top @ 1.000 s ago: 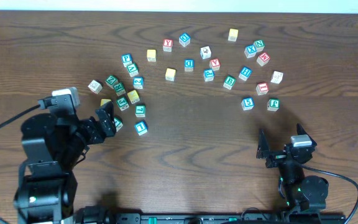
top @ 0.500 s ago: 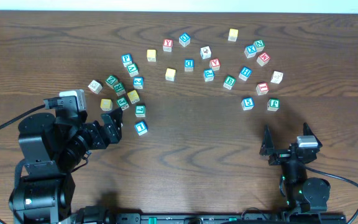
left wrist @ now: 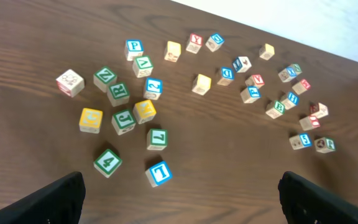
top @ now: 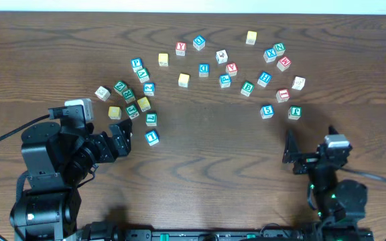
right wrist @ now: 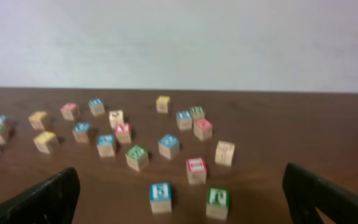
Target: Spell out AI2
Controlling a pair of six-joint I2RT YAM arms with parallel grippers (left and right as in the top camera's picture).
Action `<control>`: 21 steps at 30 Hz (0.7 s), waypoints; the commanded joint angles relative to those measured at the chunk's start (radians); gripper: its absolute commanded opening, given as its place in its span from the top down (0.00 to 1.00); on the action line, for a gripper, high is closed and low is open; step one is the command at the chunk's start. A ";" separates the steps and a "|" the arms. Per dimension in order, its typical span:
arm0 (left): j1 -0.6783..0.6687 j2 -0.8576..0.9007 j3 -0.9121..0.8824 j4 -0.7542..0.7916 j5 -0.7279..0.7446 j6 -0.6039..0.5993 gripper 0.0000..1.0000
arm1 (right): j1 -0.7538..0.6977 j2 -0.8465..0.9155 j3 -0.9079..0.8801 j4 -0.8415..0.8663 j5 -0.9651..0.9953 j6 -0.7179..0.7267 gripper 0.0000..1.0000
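Note:
Several lettered wooden blocks lie scattered over the far half of the brown table (top: 206,154). A blue-faced block reading I or 1 (top: 152,137) lies nearest my left gripper and also shows in the left wrist view (left wrist: 159,173). A blue block that may read 2 (left wrist: 152,87) lies in the left cluster. A red-lettered block that may read A (top: 231,68) sits mid-table. My left gripper (top: 117,138) is open and empty, just left of the I block; its fingers frame the left wrist view (left wrist: 179,199). My right gripper (top: 310,146) is open and empty, and shows in the right wrist view (right wrist: 185,208).
A green 4 block (left wrist: 107,162) and a green L block (left wrist: 156,138) lie beside the I block. A blue block (top: 267,111) and a green block (top: 294,112) are the nearest to the right gripper. A pale wall (right wrist: 179,37) stands behind the table.
The left gripper has shifted slightly down and right, towards the I block. The right arm has moved to the right with its jaws still open. No block has moved.

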 commanded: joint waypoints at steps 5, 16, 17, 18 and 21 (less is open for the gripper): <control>-0.001 -0.001 0.014 0.003 -0.044 0.021 0.02 | 0.000 0.220 0.190 -0.008 -0.075 -0.019 0.01; -0.001 -0.001 0.014 -0.057 -0.044 0.021 0.02 | -0.001 0.492 0.540 -0.319 -0.108 -0.019 0.01; -0.001 -0.001 0.014 -0.057 -0.044 0.021 0.02 | -0.001 0.517 0.578 -0.349 -0.122 -0.019 0.01; -0.001 -0.001 0.014 -0.057 -0.044 0.021 0.02 | -0.001 0.539 0.610 -0.376 -0.131 -0.019 0.01; -0.001 -0.001 0.014 -0.057 -0.044 0.021 0.02 | -0.001 0.601 0.702 -0.460 -0.160 -0.019 0.01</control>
